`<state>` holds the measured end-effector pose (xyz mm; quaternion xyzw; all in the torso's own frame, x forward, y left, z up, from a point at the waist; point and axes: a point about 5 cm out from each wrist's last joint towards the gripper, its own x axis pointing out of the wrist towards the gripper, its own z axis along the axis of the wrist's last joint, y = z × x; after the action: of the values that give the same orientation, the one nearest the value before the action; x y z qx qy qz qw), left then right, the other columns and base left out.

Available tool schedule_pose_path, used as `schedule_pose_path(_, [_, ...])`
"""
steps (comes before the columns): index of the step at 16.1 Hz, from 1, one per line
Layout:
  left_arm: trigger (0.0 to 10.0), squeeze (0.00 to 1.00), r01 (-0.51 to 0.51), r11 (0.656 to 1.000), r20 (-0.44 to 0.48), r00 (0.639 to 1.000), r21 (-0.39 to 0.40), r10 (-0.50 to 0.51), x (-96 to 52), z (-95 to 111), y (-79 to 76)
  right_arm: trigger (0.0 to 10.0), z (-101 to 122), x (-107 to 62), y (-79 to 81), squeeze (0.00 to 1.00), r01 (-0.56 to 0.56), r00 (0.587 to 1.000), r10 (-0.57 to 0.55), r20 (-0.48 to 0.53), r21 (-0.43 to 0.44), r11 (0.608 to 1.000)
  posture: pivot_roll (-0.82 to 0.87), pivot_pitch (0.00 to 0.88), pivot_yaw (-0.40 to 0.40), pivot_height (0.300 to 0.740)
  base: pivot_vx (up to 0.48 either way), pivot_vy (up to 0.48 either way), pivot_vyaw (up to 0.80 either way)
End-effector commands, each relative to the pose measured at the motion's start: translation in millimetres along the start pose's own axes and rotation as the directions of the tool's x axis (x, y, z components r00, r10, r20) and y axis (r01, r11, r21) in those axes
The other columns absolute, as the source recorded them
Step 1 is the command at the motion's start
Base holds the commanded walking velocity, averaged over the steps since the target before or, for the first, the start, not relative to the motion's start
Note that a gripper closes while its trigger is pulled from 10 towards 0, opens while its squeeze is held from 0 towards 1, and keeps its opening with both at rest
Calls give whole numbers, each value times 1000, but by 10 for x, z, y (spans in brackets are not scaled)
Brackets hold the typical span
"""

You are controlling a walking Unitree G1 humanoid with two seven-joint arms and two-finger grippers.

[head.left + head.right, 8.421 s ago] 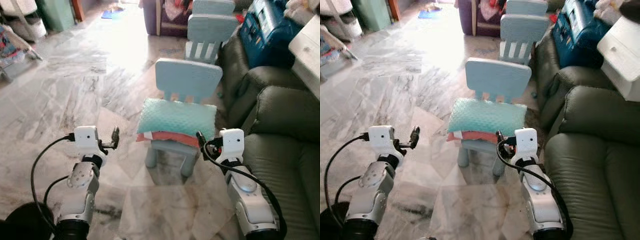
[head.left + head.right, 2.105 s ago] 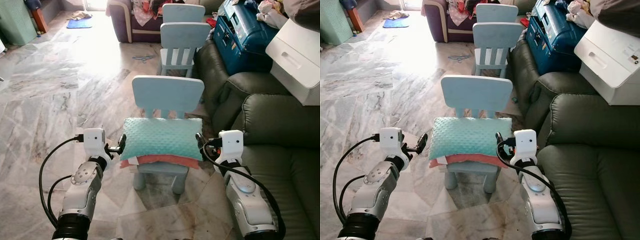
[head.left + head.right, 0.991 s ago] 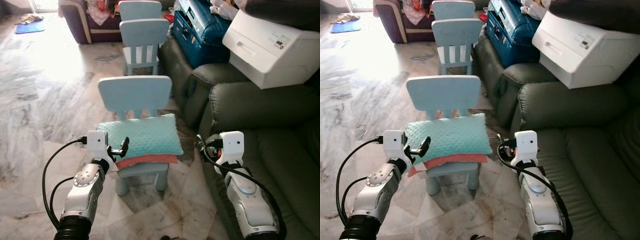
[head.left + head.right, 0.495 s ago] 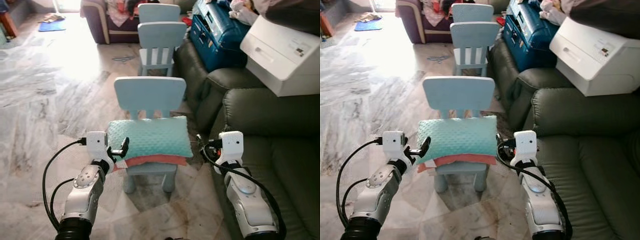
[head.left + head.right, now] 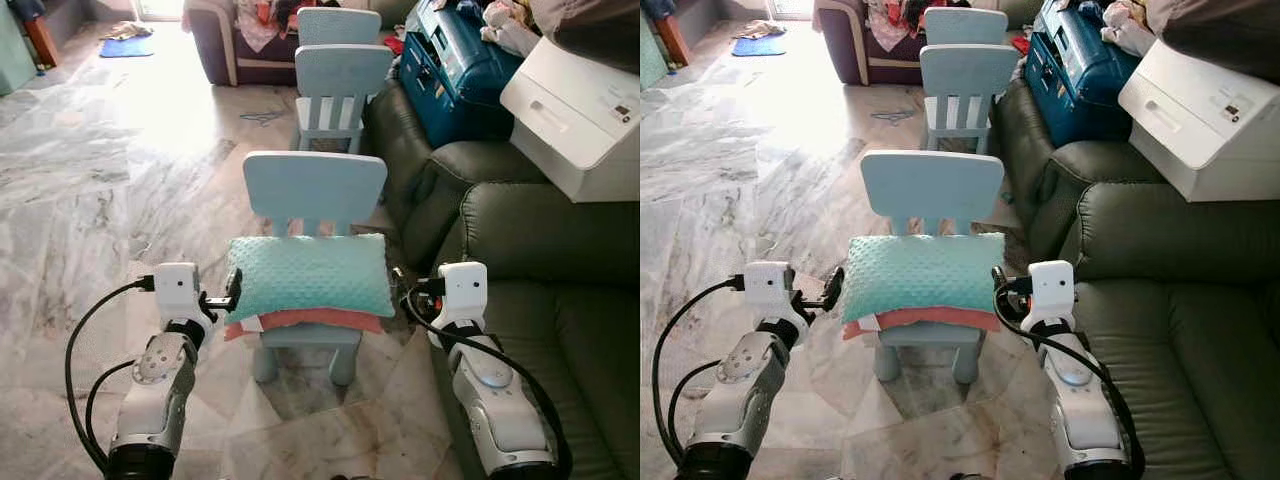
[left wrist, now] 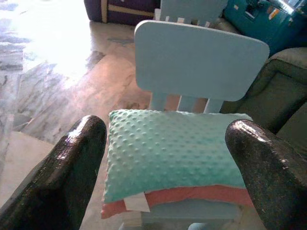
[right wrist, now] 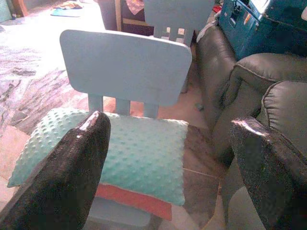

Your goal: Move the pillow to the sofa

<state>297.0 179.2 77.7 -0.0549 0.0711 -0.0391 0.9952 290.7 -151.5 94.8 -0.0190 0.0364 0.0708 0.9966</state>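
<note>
Pillow (image 5: 311, 273) is lying at frame centre on the small blue chair (image 5: 314, 190), ungrasped, while both spread-fingered grippers, left gripper (image 5: 232, 293) and right gripper (image 5: 403, 290), are now flanking its ends after the camera's recentring, suggesting the sofa (image 5: 560, 290) transfer is beginning.

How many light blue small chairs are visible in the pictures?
3. The nearest chair holds the pillow. A second chair stands behind it beside the sofa, and a third chair behind that. Others may be hidden.
</note>
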Motion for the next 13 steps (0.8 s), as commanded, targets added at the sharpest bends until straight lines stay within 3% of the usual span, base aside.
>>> schedule_pose_path(1, [10000, 0, 5, 1000, 6, 1000, 14, -6, 1, 18, -12, 10000, 38, 6, -13, 0, 3, 1000, -3, 18, 4, 1000, -110, 104, -41, 740, 0, 0, 0])
schedule_pose_path(4, [10000, 0, -31, 1000, -20, 999, 1, 31, 13, -25, 6, 10000, 16, -13, -21, 0, 6, 1000, -6, 10, 3, 1000, -114, 106, -39, 740, 0, 0, 0])
schedule_pose_path(8, [10000, 0, 1, 1000, -15, 1000, 22, 0, 10, -22, -43, 10000, 7, -16, -20, 0, 4, 1000, -4, 7, -1, 1000, -113, 103, -40, 740, 0, 0, 0])
schedule_pose_path(13, [10000, 0, 3, 1000, -13, 1000, 15, -3, 16, -21, -46, 10000, 17, 2, -26, 0, -2, 1000, 2, 8, -8, 1000, -111, 96, -45, 740, 0, -407, 0])
